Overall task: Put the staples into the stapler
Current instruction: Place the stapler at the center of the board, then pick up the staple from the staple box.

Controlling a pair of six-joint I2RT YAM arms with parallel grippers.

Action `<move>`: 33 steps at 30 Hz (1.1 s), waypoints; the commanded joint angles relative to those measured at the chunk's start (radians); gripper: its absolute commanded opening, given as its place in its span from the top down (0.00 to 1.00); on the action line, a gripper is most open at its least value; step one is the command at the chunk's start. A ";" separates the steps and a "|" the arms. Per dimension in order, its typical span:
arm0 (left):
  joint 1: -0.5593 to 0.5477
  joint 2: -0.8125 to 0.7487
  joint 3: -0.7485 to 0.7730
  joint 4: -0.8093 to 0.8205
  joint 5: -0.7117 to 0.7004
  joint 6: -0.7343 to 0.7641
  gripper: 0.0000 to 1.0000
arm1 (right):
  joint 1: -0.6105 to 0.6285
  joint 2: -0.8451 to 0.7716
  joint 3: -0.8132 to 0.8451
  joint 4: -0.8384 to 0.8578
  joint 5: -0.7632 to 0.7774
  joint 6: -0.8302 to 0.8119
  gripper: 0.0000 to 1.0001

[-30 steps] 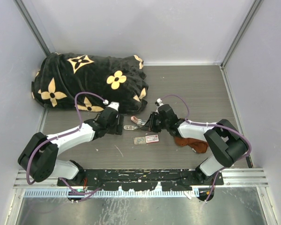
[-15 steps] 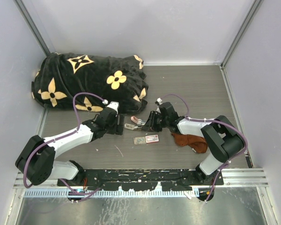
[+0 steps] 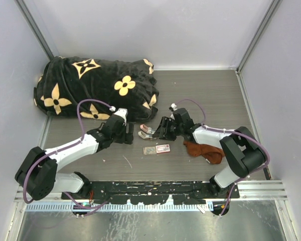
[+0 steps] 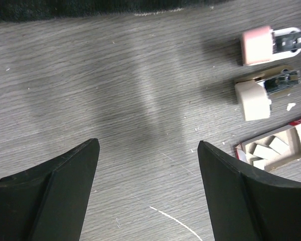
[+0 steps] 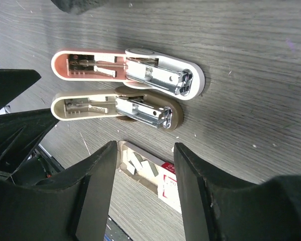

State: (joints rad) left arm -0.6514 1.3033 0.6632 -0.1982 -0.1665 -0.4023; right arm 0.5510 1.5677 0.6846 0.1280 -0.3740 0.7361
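Note:
The pink and white stapler (image 5: 128, 68) lies open on the table with its metal inner part showing; it also shows in the left wrist view (image 4: 271, 44) and the top view (image 3: 146, 128). A second, beige and brown stapler (image 5: 118, 108) lies open right beside it. The staples' white box (image 5: 163, 181) with the red label lies open, pale strips inside; it also shows in the top view (image 3: 157, 149). My right gripper (image 5: 146, 148) is open and empty, just beside the staplers. My left gripper (image 4: 148, 144) is open and empty over bare table, left of both staplers.
A black blanket (image 3: 95, 88) with tan flowers fills the back left. A rust-brown cloth (image 3: 203, 149) lies under my right forearm. Grey walls close in the table on three sides. A white scratch mark (image 4: 173, 223) lies between my left fingers.
My right forearm has swung slightly back and to the right, uncovering more of the rust-brown cloth. My right gripper has opened near the staplers; the left stays open. The beige and brown stapler has shifted slightly right; the box has not visibly moved.

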 commanded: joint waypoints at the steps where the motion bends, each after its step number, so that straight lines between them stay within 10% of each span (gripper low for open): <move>1: 0.006 -0.078 -0.008 0.078 0.012 0.013 0.17 | -0.015 -0.092 -0.001 -0.013 0.039 -0.049 0.44; 9: 0.014 -0.208 -0.019 0.061 0.057 -0.022 0.02 | -0.006 -0.228 0.004 -0.098 0.098 -0.212 0.32; 20: 0.237 -0.317 0.371 -0.460 0.427 0.068 0.02 | 0.176 -0.350 0.008 -0.238 0.303 -0.376 0.35; 33: 0.300 -0.387 0.282 -0.401 0.168 0.230 0.02 | 0.418 -0.163 0.095 -0.307 0.500 -0.455 0.51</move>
State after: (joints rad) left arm -0.3557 0.9321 0.9806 -0.6083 0.0914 -0.2428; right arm 0.9417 1.3705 0.7136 -0.1894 0.0349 0.3256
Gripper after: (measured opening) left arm 0.980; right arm 0.517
